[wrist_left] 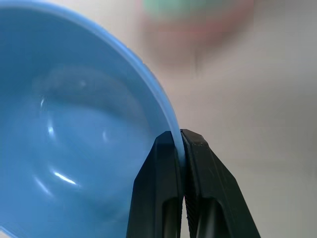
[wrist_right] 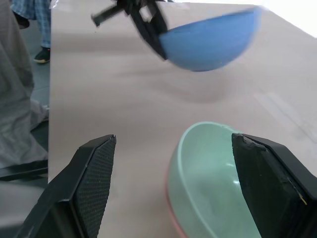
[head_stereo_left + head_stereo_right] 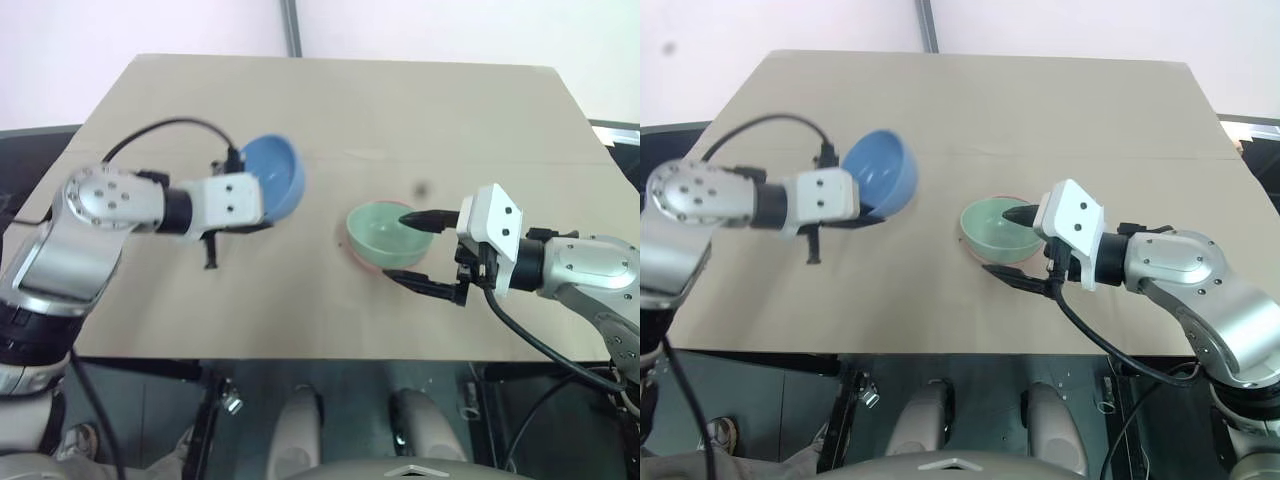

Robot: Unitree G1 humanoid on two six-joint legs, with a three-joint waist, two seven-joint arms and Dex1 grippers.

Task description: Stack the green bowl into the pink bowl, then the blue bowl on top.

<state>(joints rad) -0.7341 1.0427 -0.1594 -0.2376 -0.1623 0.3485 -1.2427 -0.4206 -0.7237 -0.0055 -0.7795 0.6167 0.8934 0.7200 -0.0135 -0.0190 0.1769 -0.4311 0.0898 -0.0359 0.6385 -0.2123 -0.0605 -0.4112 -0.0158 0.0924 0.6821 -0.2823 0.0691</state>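
Left claw [image 1: 181,148], fingers pinched together on the rim of the blue bowl [image 3: 278,177]: one black finger lies inside the rim and the other outside, as the left wrist view shows. The blue bowl hangs from this claw clear of the tabletop [image 3: 330,110], tilted so that its opening faces partly sideways, and it extends from the fingertips away from the left arm. A black cable [image 3: 165,128] arcs above the left wrist. Right claw [image 3: 415,250], fingers spread wide and gripping nothing: the upper finger reaches over the near rim of the green bowl [image 3: 380,232], the lower finger lies beside and below that bowl toward the tabletop's near edge. In the right wrist view the green bowl sits between the two spread fingers, just ahead of them, and whether either finger touches it cannot be told. The green bowl rests nested inside the pink bowl [image 3: 352,252], of which a thin salmon edge shows beneath the green rim on the side nearest the right claw's lower finger. The stacked pair stands on the tabletop between the two claws, closer to the right one, and well apart from the raised blue bowl. A person's trouser leg and shoe [image 2: 30,20] stand beyond the tabletop's near edge in the right wrist view.
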